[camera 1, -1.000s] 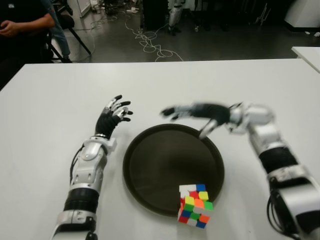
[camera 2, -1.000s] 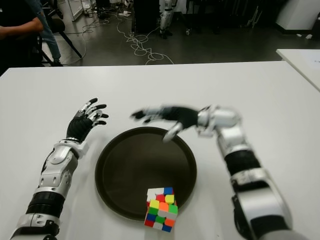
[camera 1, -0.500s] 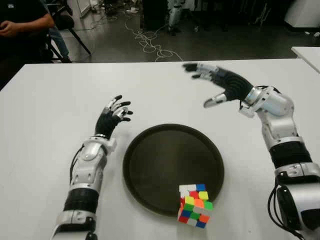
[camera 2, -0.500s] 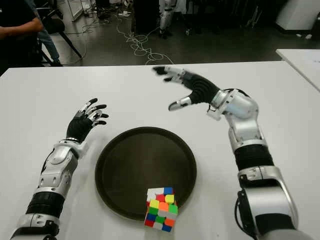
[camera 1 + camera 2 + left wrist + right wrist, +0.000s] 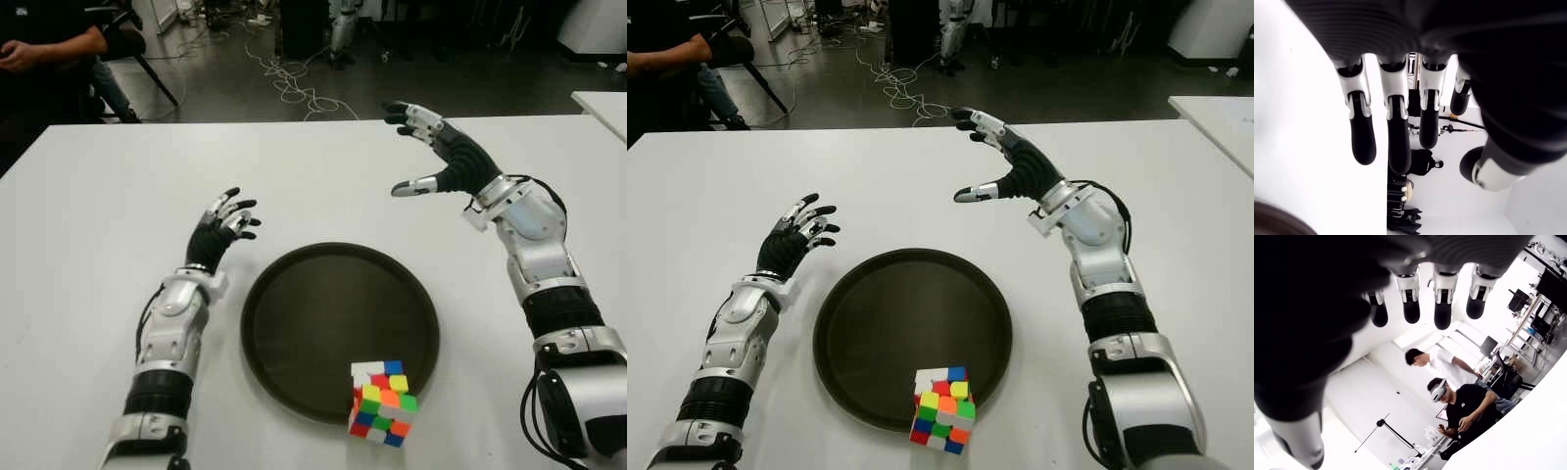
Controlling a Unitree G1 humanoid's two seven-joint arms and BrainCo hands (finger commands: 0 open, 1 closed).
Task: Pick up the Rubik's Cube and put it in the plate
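Note:
The Rubik's Cube stands at the near right edge of the dark round plate, straddling its rim with part of it over the white table. My right hand is raised in the air beyond the plate's far right side, fingers spread and holding nothing; the right wrist view shows its fingers extended with nothing between them. My left hand shows left of the plate with fingers spread and holding nothing. Both hands are well away from the cube.
A seated person is beyond the table's far left corner. Cables lie on the floor behind the table. Another white table shows at the far right. The right wrist view shows two people in the room.
My right hand has lifted from above the plate's far rim and swung up and back to the right, staying open. The cube, the plate and my left hand have not moved.

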